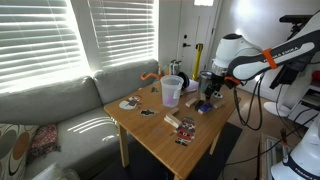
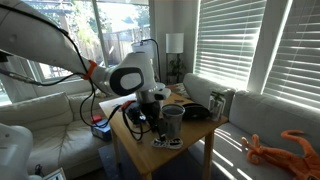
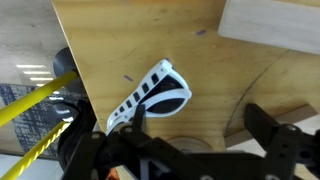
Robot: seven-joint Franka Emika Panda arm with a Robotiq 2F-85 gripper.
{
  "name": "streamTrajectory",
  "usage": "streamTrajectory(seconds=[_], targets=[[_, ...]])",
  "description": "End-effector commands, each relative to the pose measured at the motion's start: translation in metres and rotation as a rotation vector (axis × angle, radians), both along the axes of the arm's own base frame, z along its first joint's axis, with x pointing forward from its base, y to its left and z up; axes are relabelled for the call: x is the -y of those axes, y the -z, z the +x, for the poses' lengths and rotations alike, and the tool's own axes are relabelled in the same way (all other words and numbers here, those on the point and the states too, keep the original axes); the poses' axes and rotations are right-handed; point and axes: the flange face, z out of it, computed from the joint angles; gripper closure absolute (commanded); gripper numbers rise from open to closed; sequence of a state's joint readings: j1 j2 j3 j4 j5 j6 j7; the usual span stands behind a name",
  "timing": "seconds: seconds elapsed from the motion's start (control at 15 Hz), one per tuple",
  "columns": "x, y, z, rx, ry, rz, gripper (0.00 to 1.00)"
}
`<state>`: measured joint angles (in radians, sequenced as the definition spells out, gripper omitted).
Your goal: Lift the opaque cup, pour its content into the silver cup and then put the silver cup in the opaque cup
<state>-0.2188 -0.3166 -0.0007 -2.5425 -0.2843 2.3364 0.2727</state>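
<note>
The opaque cup (image 1: 172, 92) stands upright on the counter (image 1: 150, 135) in an exterior view, at 9 o'clock from your tool (image 1: 207, 88). In an exterior view the opaque cup (image 2: 173, 121) is near, at 3 o'clock. The wrist view shows the tool (image 3: 198, 132) spread and empty. The cup is probably light, thin and easy to squash, so grip it gently at mid-wall.
</note>
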Motion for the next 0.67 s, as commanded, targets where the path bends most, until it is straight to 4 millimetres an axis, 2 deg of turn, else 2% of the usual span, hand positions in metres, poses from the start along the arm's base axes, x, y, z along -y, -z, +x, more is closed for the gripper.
streamTrajectory(seconds=[0.0, 0.33, 0.6], targets=[[-0.003, -0.018, -0.011, 0.015, -0.018, 0.024, 0.00], [-0.010, -0.060, -0.037, -0.003, -0.037, 0.077, 0.00], [-0.028, -0.106, -0.052, 0.015, -0.038, 0.078, 0.00]])
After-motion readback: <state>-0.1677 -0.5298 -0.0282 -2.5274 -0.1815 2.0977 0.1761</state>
